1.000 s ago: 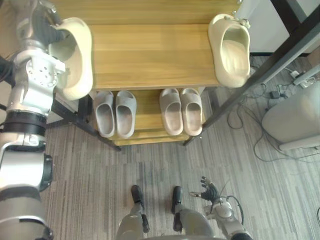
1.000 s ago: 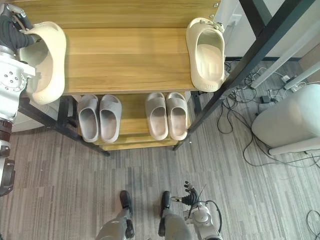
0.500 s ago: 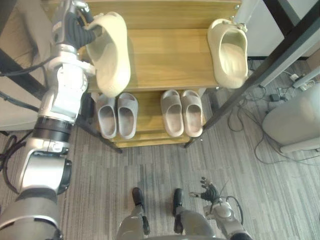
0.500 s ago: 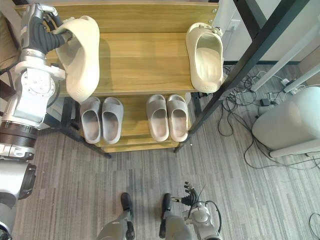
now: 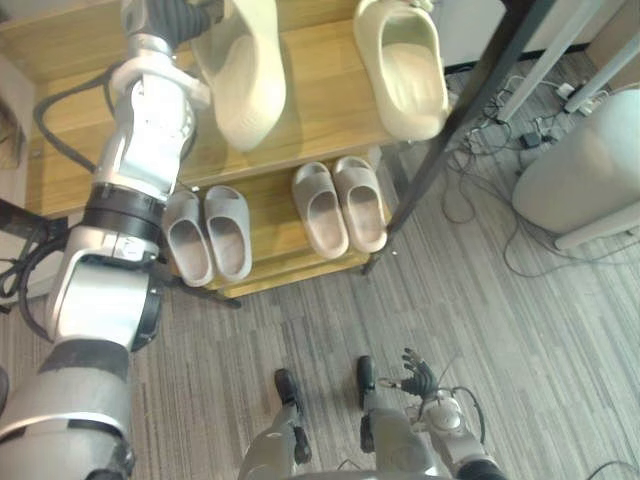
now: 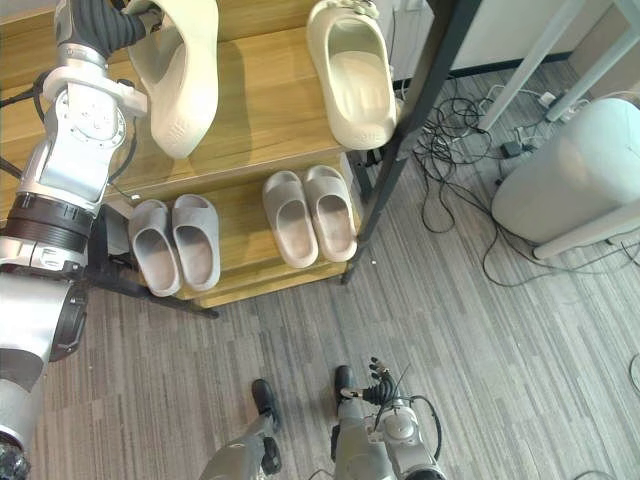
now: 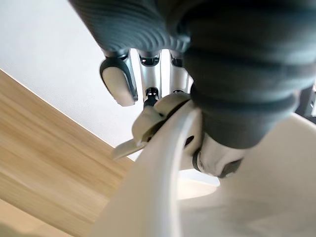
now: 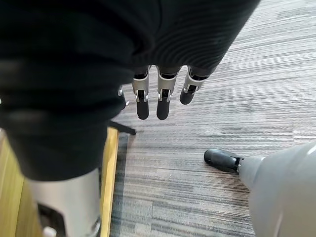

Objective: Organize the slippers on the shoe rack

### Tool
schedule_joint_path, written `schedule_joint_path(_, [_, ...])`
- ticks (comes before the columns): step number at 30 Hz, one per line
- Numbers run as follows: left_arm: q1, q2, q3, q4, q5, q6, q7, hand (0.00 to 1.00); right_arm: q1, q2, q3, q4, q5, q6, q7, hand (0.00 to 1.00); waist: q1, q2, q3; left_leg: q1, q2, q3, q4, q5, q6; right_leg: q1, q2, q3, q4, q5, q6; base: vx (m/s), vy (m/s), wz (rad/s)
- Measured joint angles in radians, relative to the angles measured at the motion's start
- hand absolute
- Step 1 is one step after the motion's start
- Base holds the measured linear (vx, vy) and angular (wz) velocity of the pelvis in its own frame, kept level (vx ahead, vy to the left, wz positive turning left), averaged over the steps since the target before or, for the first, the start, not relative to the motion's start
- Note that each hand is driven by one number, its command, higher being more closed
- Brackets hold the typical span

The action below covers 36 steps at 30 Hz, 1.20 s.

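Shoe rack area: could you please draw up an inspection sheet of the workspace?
Surface: wooden shoe rack, two shelves showing.
Job's things: cream slipper in left hand over top shelf; its mate lies at that shelf's right; grey pair and beige pair on lower shelf.
Clutter: nothing seen.
Hands: left hand curled round the slipper; right hand open, low over the carpet.
Cables: tangle on the carpet right of the rack.
Surroundings: black post; pale rounded object.
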Motion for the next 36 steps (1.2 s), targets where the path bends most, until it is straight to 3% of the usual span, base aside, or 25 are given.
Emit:
schedule_joint_path(14, [-0.094,0.0,-0.027,0.058,-0.002,0.012,0.02,1.0,0.002,0.001,-0.003,0.001,0.031,-0.001,-0.014,0.0,-0.029,0.01,0.004,-0.031,-0.011,0.024,0.0,0.001,0.002,-0.056,-0.009,0.047,-0.001,0.028,0.005,-0.02,0.04,-0.1])
schedule_joint_path(15, [-0.095,0.0,-0.027,0.058,-0.002,0.012,0.021,0.0,0.002,0.001,-0.003,0.001,0.031,-0.002,-0.015,0.0,-0.029,0.013,0.006,-0.031,-0.012,0.024,0.0,0.001,0.002,-0.056,-0.01,0.048,-0.001,0.029,0.006,0.0,0.059,0.01])
schedule_joint_path(36, [-0.109,-0.066,-0.026,0.087,-0.034,0.017,0.038,0.0,0.003,0.001,-0.003,0.002,0.031,-0.008,-0.032,0.0,-0.033,0.015,0.007,-0.03,-0.016,0.022,0.0,0.002,0.003,-0.055,-0.015,0.048,-0.001,0.032,0.008,0.02,0.048,0.0])
